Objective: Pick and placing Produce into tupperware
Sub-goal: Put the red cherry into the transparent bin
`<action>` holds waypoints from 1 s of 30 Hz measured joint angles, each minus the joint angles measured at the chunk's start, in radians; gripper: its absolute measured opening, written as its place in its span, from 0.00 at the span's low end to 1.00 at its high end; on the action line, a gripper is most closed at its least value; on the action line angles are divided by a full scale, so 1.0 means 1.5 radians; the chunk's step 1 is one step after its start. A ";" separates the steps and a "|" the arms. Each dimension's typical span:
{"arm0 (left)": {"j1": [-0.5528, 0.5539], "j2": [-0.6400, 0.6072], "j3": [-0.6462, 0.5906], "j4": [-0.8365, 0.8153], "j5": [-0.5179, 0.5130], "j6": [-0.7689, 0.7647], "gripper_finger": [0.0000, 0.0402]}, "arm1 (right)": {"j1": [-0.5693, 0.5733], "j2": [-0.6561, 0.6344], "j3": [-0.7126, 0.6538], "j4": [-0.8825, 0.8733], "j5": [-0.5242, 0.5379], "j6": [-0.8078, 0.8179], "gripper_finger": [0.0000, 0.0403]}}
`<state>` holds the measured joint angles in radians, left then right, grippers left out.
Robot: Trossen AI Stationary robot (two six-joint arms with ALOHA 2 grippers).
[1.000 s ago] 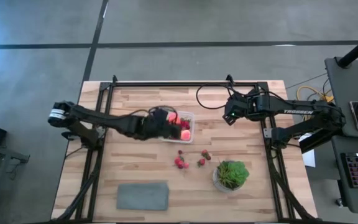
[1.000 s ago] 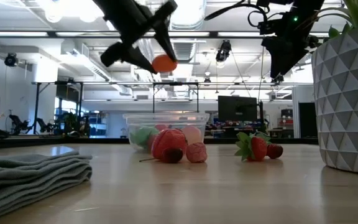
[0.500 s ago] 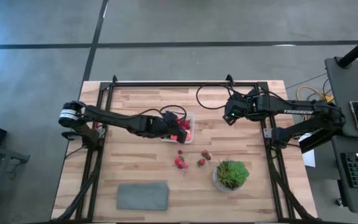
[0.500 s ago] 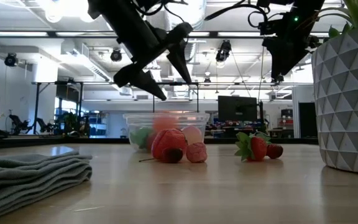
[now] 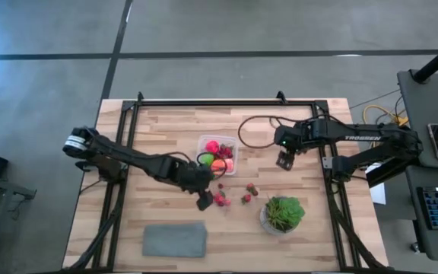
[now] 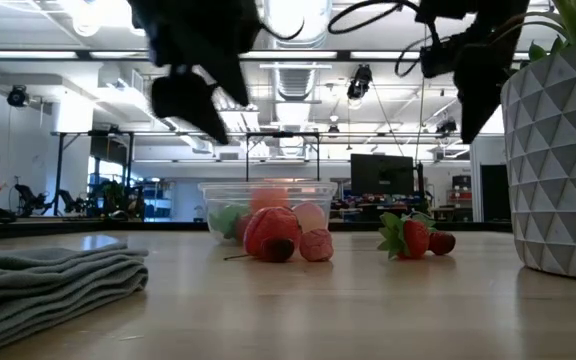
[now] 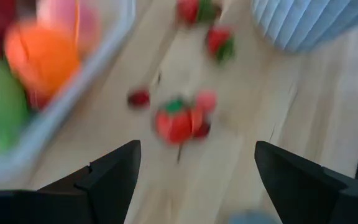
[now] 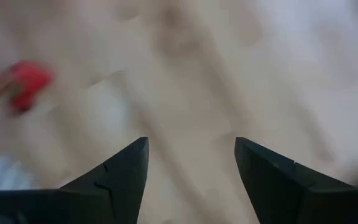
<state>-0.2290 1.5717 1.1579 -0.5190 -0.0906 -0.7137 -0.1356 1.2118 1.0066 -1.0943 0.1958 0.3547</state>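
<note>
High view: left claw (image 5: 204, 202) hangs spread and empty beside small red toy strawberries (image 5: 220, 199). Right claw (image 5: 284, 161) hovers parted over the wooden surface (image 5: 166, 129), near the clear plastic box (image 5: 217, 154).

1. Table (image 5: 166, 129): pale wood planks, visible grain, matt with slight sheen in the low view.
2. Tupperware (image 5: 217, 154): clear thin plastic, glossy, just beyond the left gripper (image 5: 204, 202).
3. Produce (image 6: 271, 232): smooth toy plastic, dull shine; strawberries (image 5: 220, 199) right beside the left gripper, finish too small to tell.
4. Mat (image 5: 174, 239): grey cloth, soft, folded, matt.
5. Plant pot (image 6: 558, 160): faceted, matt pale surface.
6. Gripper fingers (image 7: 114, 174): dark, matt, plastic-looking.
7. Table frame (image 5: 120, 152): black metal.
</note>
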 joint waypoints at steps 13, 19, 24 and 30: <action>-0.039 -0.050 -0.010 -0.182 -0.079 0.010 0.74 | 0.006 0.001 -0.031 0.118 -0.251 0.101 0.57; -0.040 -0.130 -0.124 -0.115 -0.104 0.062 0.74 | 0.035 0.019 0.003 0.172 -0.252 0.213 0.56; -0.042 -0.257 -0.278 0.024 -0.101 0.061 0.74 | 0.070 0.112 0.074 0.154 -0.235 0.235 0.56; -0.042 -0.407 -0.405 0.138 -0.100 0.060 0.74 | 0.110 0.259 0.178 0.003 -0.235 0.236 0.56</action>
<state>-0.2916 0.9615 0.5499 -0.3125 -0.2409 -0.6237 0.0292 1.6009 1.2740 -1.0905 -0.1562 0.7082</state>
